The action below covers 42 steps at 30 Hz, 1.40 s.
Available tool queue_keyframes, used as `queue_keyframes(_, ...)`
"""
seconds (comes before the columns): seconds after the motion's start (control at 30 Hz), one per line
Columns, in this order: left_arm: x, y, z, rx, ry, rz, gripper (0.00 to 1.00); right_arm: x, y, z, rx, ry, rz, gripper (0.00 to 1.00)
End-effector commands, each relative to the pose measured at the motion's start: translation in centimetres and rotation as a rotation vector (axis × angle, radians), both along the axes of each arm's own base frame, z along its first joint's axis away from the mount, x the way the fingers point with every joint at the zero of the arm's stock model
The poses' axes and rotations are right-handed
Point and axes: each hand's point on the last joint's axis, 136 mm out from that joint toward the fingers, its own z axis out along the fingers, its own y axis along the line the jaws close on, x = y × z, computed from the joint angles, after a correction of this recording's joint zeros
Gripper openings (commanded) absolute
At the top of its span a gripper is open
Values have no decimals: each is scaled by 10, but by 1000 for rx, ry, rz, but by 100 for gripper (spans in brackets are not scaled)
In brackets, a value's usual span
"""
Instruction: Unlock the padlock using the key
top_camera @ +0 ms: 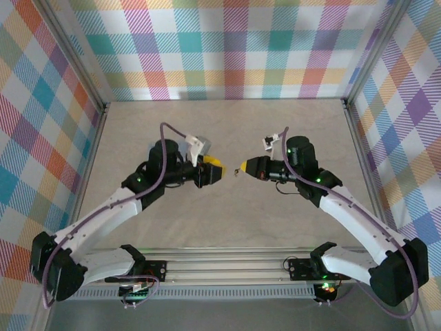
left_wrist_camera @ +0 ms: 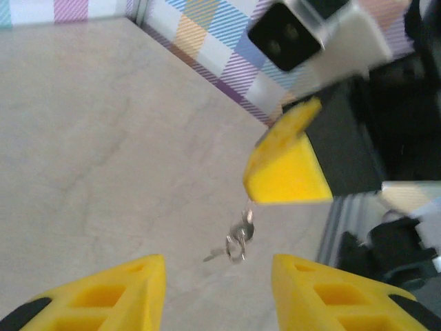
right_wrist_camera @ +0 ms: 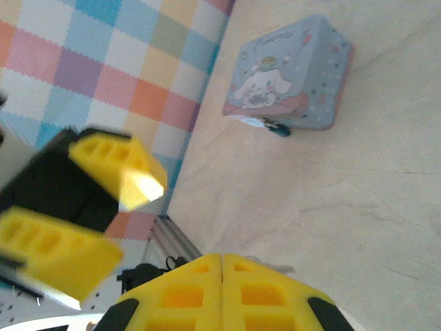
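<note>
1. Key [left_wrist_camera: 238, 240] is seen dangling on its ring beneath the right gripper [right_wrist_camera: 222, 265], whose fingers are pressed together. Which part is pinched cannot be told, as only a thin link is seen running up into the tips. Because the key hangs loose rather than stiff, it could swing or spin when the arm is moved, and its blade could not be aimed at a keyhole.
2. Just to the left, the left gripper [left_wrist_camera: 219, 269] is held with its fingers apart and nothing between them, and the key hangs just beyond the gap. If a handover is intended, the ring could be caught instead of the blade. The key could also be let go too soon and dropped onto the table [right_wrist_camera: 358, 207], where so thin a thing would be hard to pick up.
3. The two sets of tips are set close, tip to tip above the middle of the table, so they could be knocked together by a small misjudged advance.
4. Farther out, the padlock [right_wrist_camera: 275, 128] is found touching the lower edge of the pale blue tin [right_wrist_camera: 289, 72], left of the middle by the left arm's wrist. Whether it is fastened to the tin cannot be told. Being tiny and unsteadied, it could be pushed aside, tin and all, when the key is pressed in.
</note>
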Motion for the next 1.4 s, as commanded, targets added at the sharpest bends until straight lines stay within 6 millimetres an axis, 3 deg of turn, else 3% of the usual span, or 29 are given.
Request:
queue_keyframes(0.0, -6, -7, 14, 45, -315, 59, 45, 0, -19, -17, -161, 59, -118, 0)
queue_keyframes(0.23, -1, -18, 7, 135, -456, 123, 43, -2, -21, -20, -258, 106, -210, 0)
queue_keyframes(0.43, 0, -27, -7, 154, -473, 107, 43, -2, -17, -21, -264, 124, -250, 0)
queue_keyframes(1.0, -18, -57, -38, 252, -490, -112, 46, -4, -17, -18, -263, 116, -276, 0)
queue_keyframes(1.37, -4, -74, -47, 327, -537, -72, 42, -9, -19, -19, -254, 122, -276, 0)
